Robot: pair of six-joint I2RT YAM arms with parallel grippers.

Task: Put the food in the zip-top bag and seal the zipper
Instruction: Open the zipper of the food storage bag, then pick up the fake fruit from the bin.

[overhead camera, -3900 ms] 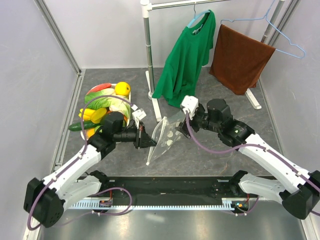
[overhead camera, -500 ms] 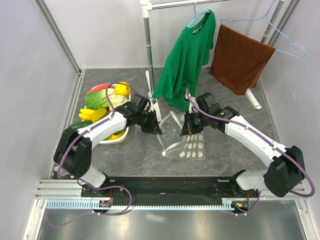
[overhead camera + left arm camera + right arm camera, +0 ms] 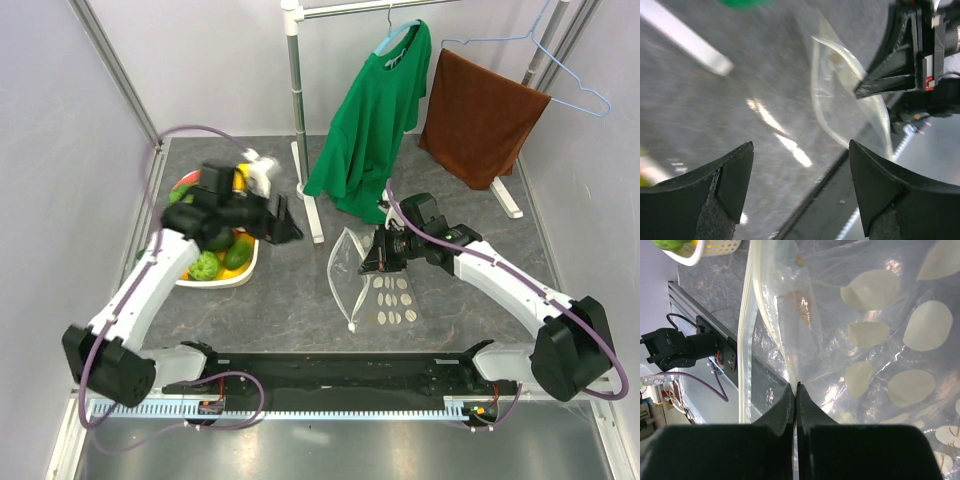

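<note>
The zip-top bag (image 3: 378, 290), clear with cream dots, lies partly on the grey table with its open mouth lifted at the left. My right gripper (image 3: 372, 262) is shut on the bag's upper edge (image 3: 796, 386), and the whitish zipper (image 3: 745, 340) runs along the mouth beside it. The left gripper (image 3: 290, 226) hangs open and empty in the air, between the bag and the white basket (image 3: 218, 282). In the left wrist view its fingers (image 3: 735, 185) frame bare table, with the bag (image 3: 840, 95) further off. The food (image 3: 207, 265) sits in the basket, green, orange and yellow pieces, partly hidden by the left arm.
A white rack pole (image 3: 294, 90) with a foot (image 3: 310, 212) stands behind the bag. From it hang a green shirt (image 3: 375, 110) and a brown towel (image 3: 480, 115). A black rail (image 3: 330, 372) runs along the near edge. Grey walls close in both sides.
The left gripper has let go of the bag, opened wide and swung up and left toward the basket. The bag has sagged onto the table, held only by the right gripper.
</note>
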